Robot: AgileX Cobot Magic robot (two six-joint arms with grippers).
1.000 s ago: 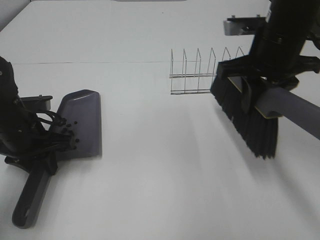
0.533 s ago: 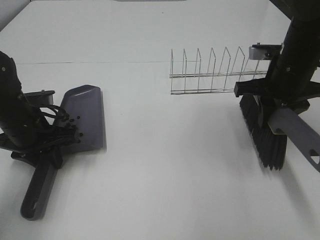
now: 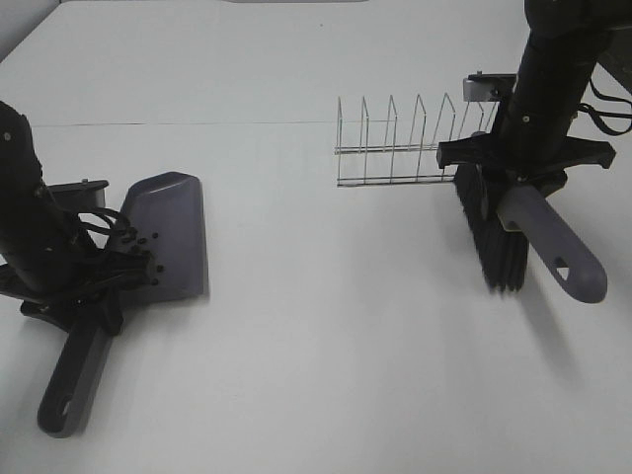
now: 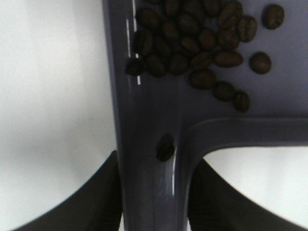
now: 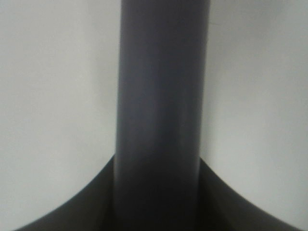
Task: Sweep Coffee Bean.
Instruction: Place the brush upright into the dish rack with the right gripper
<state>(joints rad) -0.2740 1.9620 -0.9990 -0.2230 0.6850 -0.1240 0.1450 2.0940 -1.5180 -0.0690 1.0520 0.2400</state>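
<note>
**Exterior high view.** Your left gripper (image 3: pixel 91 294) is clamped on the handle of the dustpan (image 3: pixel 176 232), which lies flat at the left of the table (image 3: pixel 316 375). The coffee beans sit in a small cluster at the back of the pan, close to the handle. Your right gripper (image 3: pixel 515 188) is closed around the brush (image 3: pixel 494 242), bristles down, just beside the end of the wire rack (image 3: pixel 390 148).

- A sideways swing could catch the bristles or the arm on the rack and drag it.
- Tilting the pan's front lip down would let the beans slide out.
- You cannot tell whether the bristles touch the table.
- The left arm hides part of the pan's rear.
- No loose bean shows on the white surface, though ones that small could be lost at this range.

**Left wrist view.** The beans lie heaped in the pan's rear corner, and the frame edge cuts the heap off, so you cannot count them. One lone bean (image 4: pixel 165 147) rests in the groove of the handle, just ahead of the dark fingers (image 4: pixel 98 204) pressed against its sides.

- Raising the pan's mouth could send that bean rolling down the handle and off.
- The pan's front lip is out of frame.

**Right wrist view.** You see only the grey brush handle held snug between the two fingers (image 5: pixel 72 207), blurred and very close. Bristles, rack and beans are all out of view here, so this camera cannot warn you of a snag.
</note>
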